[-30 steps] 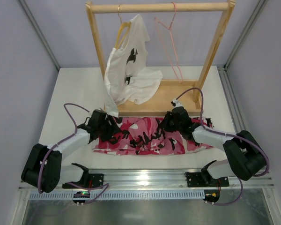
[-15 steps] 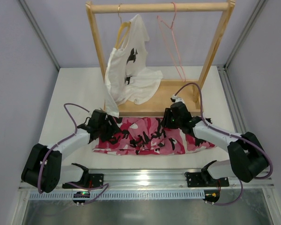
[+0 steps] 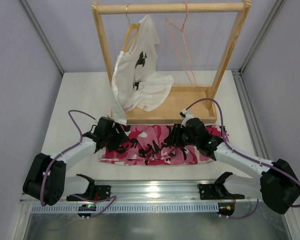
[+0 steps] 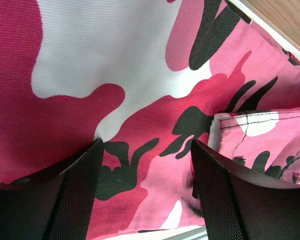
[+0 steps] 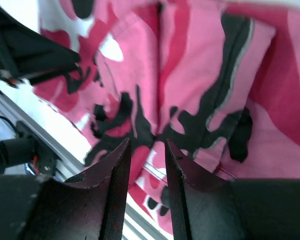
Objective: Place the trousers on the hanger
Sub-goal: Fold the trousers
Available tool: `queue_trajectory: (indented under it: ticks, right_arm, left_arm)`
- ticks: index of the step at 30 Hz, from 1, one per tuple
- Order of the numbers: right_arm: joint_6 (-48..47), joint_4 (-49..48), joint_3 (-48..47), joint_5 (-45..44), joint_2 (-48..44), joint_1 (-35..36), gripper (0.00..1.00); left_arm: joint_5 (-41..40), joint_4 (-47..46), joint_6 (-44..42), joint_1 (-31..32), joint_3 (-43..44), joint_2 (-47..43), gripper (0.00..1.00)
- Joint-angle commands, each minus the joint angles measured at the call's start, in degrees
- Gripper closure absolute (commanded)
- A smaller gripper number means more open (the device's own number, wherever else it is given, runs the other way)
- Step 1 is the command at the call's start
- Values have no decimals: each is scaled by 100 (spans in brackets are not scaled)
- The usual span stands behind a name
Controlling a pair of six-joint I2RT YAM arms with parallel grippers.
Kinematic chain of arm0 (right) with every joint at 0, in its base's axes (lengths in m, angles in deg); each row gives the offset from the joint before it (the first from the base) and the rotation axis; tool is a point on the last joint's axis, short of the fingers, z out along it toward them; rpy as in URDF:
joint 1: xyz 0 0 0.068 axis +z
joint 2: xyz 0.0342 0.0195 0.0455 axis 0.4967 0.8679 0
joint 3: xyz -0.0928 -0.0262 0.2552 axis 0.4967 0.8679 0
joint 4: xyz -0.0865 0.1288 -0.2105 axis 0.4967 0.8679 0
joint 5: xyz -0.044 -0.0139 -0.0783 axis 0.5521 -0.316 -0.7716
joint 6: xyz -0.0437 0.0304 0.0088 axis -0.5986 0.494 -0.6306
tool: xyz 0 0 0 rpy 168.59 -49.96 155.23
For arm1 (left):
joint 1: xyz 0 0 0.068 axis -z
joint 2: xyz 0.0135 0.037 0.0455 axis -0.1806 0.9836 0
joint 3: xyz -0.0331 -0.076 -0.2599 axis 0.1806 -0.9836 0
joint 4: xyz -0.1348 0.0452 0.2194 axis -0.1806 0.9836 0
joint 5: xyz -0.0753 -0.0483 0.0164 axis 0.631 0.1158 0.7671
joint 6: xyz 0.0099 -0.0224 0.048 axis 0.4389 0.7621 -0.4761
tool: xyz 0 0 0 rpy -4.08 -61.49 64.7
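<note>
Trousers [image 3: 155, 145] lay spread across the table [image 3: 80, 95], between the arm bases and the foot of the wooden rack [image 3: 170, 8]. They were rumpled into a fold near the middle and not yet lifted. The pink wire hanger [image 3: 182, 47] hung from the rack's top rail, well apart from them and bare.

Your left gripper [image 3: 121, 142] sat low over the left part of the cloth. In its wrist view the left gripper [image 4: 146, 145] had its jaws wide apart, with flat cloth showing between them and nothing clamped. Your right gripper [image 3: 176, 137] was raised a little above the middle fold. From the wrist, the right gripper [image 5: 147, 145] showed only a narrow slit between its fingers. The angle was poor, and I could not tell whether it had pinched a layer or merely stood over it.

Here is what could go wrong. If the right jaws held only one layer, the lift would probably drag up a single leg and leave the rest trailing. The hanger is thin wire hung loose by its hook, so a push from the cloth could swing it or knock it off the rail. Trousers this long would likely slide off if draped unevenly. The white T-shirt [image 3: 140, 80] drooped close to your left gripper, and its hem could get caught.

The count was one pair of trousers, two hangers (the pink wire one and a wooden hanger [image 3: 131, 31] carrying the shirt), one T-shirt, one rack and two grippers.
</note>
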Motion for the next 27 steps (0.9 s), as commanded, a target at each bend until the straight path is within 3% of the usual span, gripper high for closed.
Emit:
queue_trajectory:
  ticks: [1,6,11,17,23,27]
  right_arm:
    - [377,-768,372,293,269,34,63]
    - [271,-726,487,-287,831,25,64]
    - [166,961,-144,-1480,298,121,65]
    - [122,1491,-1076,-2265,-12,1263,64]
    - [-711,647,-1813,-2547,1338,2125,58]
    - [-1389,900,-2667,-2468,2342,2450,51]
  left_arm:
    - [-183,138,-113,11,9,-7,28]
    - [-245,-19,-43,11,-192,-24,28]
    - [-253,181,-122,2,-53,-191,28]
    - [-253,472,-192,2,167,-919,26]
    - [-132,596,-360,-156,194,-869,24]
    - [273,244,-254,-288,-43,-728,24]
